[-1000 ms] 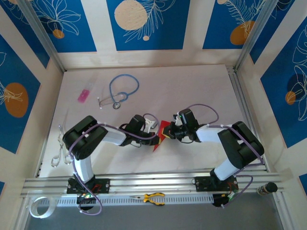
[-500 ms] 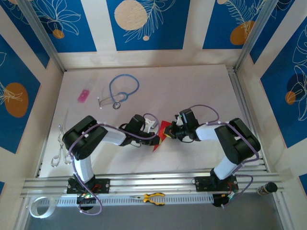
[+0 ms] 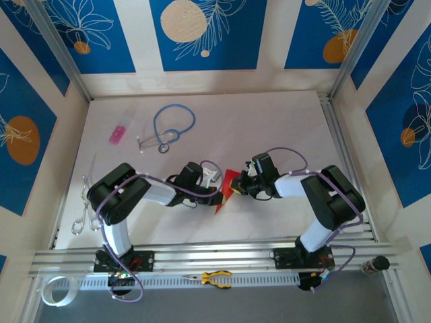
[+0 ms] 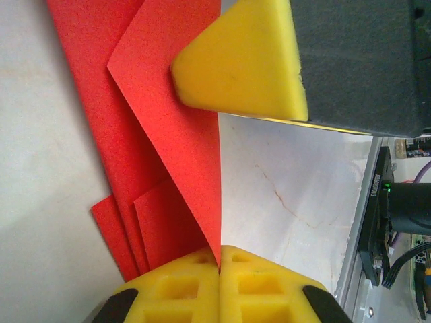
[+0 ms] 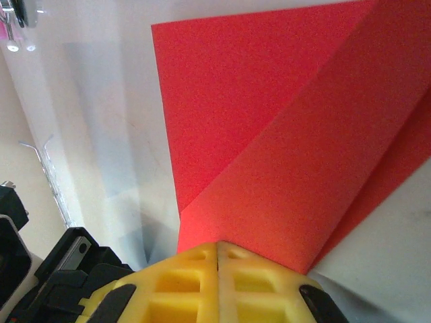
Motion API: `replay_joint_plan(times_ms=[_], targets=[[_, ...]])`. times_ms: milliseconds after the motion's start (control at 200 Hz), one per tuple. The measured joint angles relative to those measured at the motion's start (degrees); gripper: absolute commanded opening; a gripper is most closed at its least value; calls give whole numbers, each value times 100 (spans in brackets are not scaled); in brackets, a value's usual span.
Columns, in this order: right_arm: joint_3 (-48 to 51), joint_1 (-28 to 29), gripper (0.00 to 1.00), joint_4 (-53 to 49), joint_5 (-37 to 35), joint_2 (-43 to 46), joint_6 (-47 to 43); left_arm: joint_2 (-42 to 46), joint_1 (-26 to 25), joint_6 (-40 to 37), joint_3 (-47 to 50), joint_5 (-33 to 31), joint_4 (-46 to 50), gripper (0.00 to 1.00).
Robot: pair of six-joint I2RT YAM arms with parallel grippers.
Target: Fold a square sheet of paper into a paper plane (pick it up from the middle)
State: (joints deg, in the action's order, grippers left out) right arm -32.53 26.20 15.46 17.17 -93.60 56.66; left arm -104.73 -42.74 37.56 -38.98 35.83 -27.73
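The red sheet of paper (image 3: 227,189), partly folded into overlapping layers, lies at the table's middle between my two grippers. My left gripper (image 4: 219,254) is shut on the edge of a raised flap of the paper (image 4: 172,114), which runs straight into the seam between its yellow fingers. It sits left of the paper in the top view (image 3: 214,180). My right gripper (image 5: 217,246) is shut, its tips against a folded flap of the paper (image 5: 269,134) that spreads out on both sides of them. Its yellow tip (image 4: 242,64) rests on the paper's far edge in the left wrist view.
A blue stethoscope (image 3: 167,126) and a small pink item (image 3: 118,134) lie at the back left. Scissors (image 3: 83,206) lie near the left edge. Yellow-handled pliers (image 3: 215,277) and a tape roll (image 3: 56,291) sit by the front rail.
The right arm's elbow has shifted slightly left and its gripper has edged toward the paper. The left gripper keeps its hold on the flap, barely moving.
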Motion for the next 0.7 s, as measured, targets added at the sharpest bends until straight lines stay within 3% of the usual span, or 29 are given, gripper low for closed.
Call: replay_joint_plan(times_ms=[320,700], targets=[[9,-164,10,-225,-46,468,-79,-223,197,704,385,332,-1231,0],[151,-192,11,-267,157,850,-426,-260,256,1001,400,356,-1338,0]])
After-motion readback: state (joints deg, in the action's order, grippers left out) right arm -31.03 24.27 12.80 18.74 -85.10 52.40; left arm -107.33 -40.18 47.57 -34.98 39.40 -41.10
